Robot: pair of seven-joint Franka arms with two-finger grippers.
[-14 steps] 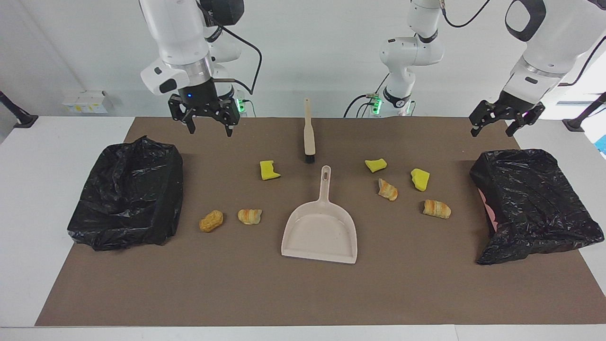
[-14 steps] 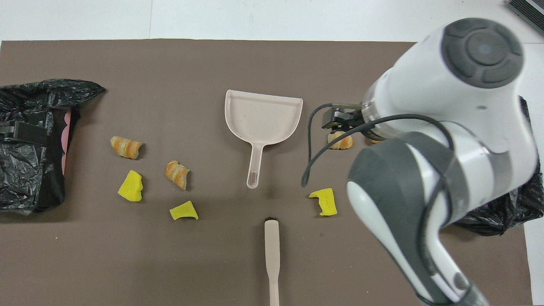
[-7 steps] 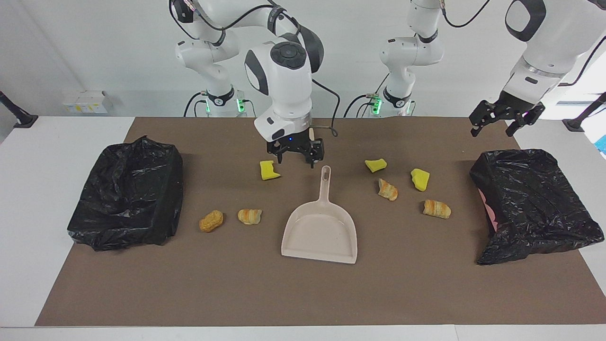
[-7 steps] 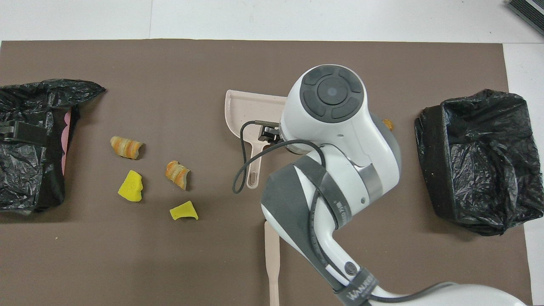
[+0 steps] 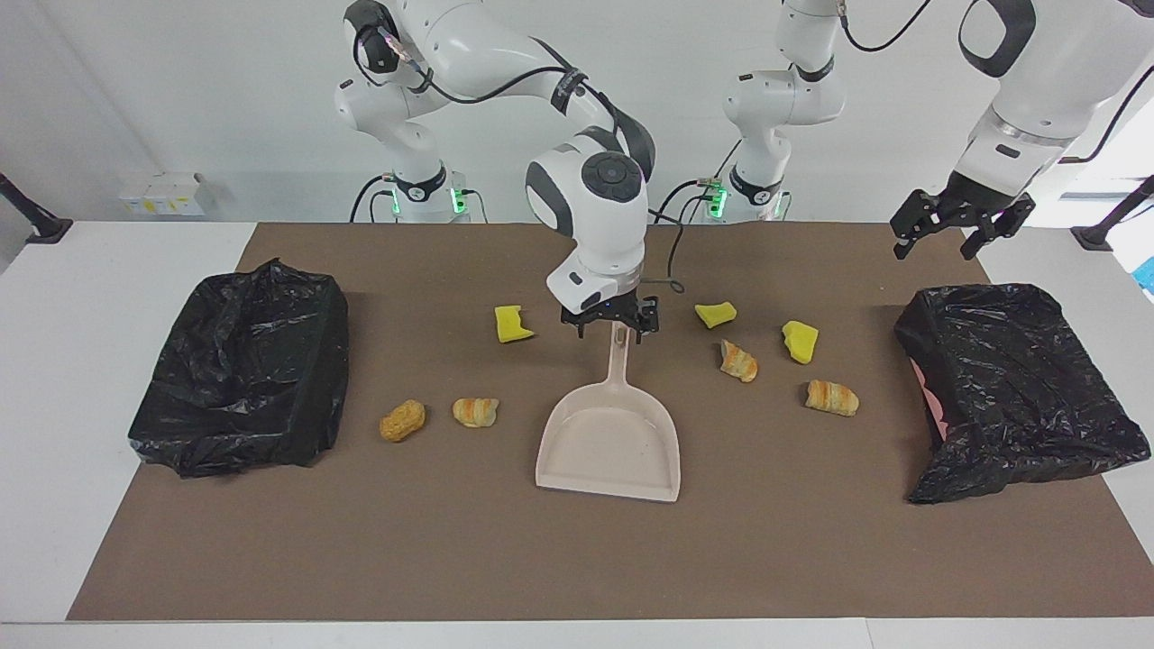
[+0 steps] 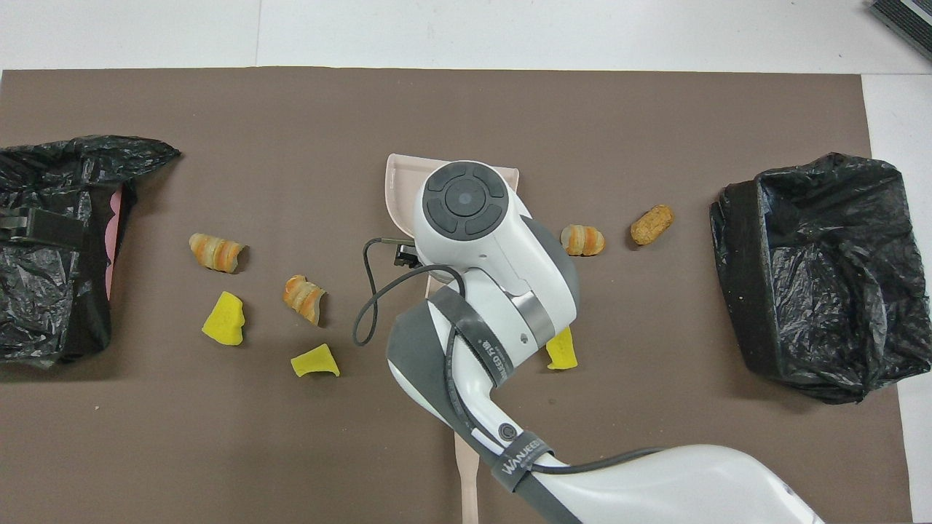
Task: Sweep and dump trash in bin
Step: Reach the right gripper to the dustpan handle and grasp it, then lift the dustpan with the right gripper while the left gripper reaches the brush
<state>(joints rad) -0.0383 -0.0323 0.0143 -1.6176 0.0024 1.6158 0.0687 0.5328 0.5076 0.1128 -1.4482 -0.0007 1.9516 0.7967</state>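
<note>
Your right claw (image 5: 614, 328), spread wide, descends toward the dustpan (image 5: 609, 443) handle; closing off-centre could skid the pan into nearby trash (image 5: 738, 361).

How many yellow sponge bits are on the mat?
3. One yellow sponge lies beside the dustpan handle, toward the right arm's end; two more lie toward the left arm's end. None seems hidden.
</note>
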